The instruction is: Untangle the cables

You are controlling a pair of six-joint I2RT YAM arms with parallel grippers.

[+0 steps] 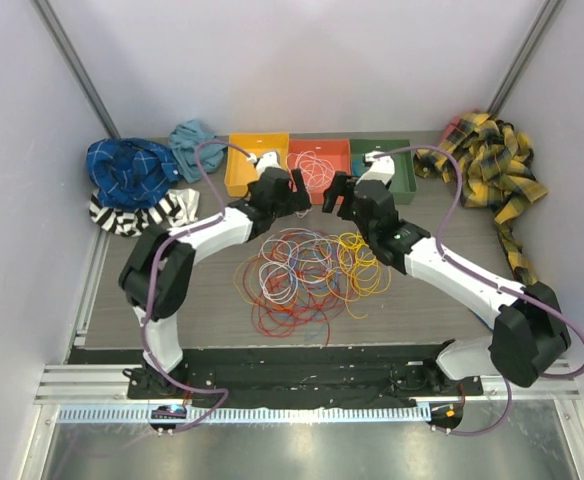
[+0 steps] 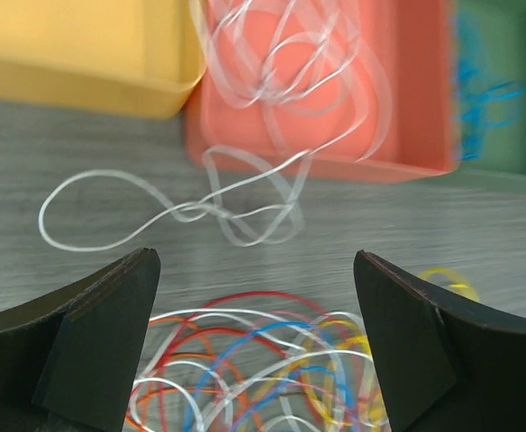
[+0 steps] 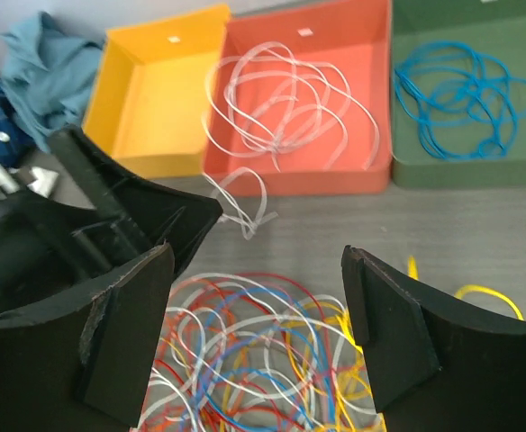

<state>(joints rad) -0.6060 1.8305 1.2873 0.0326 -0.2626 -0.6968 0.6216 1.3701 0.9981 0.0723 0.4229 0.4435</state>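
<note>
Two unreadable white labels (image 3: 174, 39) mark the yellow bin (image 3: 150, 103) and red bin (image 3: 299, 180).

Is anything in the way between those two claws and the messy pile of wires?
Nothing visible. The left claw and right claw hang open over the far edge of the tangled pile. Only a loose white wire, trailing out of the red bin, lies nearby on the table.

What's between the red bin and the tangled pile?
White cable loops trailing from the red bin onto the table; clearest in left wrist view.
</note>
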